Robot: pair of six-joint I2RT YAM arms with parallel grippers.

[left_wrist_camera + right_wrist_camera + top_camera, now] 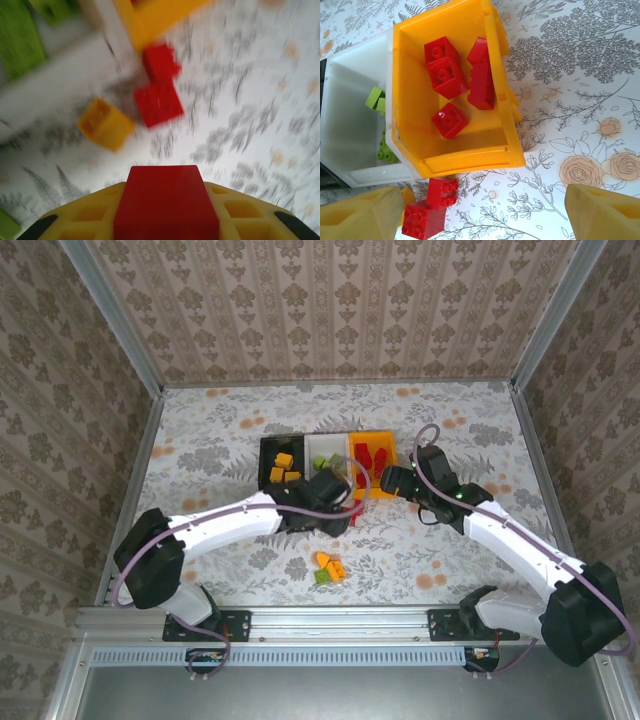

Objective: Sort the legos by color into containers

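You're gripping a red brick (165,192) in the left gripper (165,222), jaws closed on it, low over the worktop (260,100). The right gripper (482,212) is hanging open and holding nothing, just off the near corner of the orange bin (470,161).

Reds are sitting in the orange bin, greens in the white bin (350,100), and orange-yellows in the black bin (266,478). Two red bricks (422,220) are lying touching each other on the worktop just outside the orange bin, with a yellow brick (105,122) beside them. Three bricks (330,568), two orange and one green, are waiting close together, nearer the arm bases.

Risks from here:
- Both grippers are crowding the orange bin. If you're both heading there, you're risking a wrist clash.
- The left wrist view is smeared, so you're probably swinging fast, and the held brick could be slipping out.
- The white bin is touching the orange one, so releasing off-centre is putting red in with green.
- The two reds are touching. Closing the right gripper there is likely grabbing both or flicking one away.
- The bin looks light, so clipping its rim is shoving the row.
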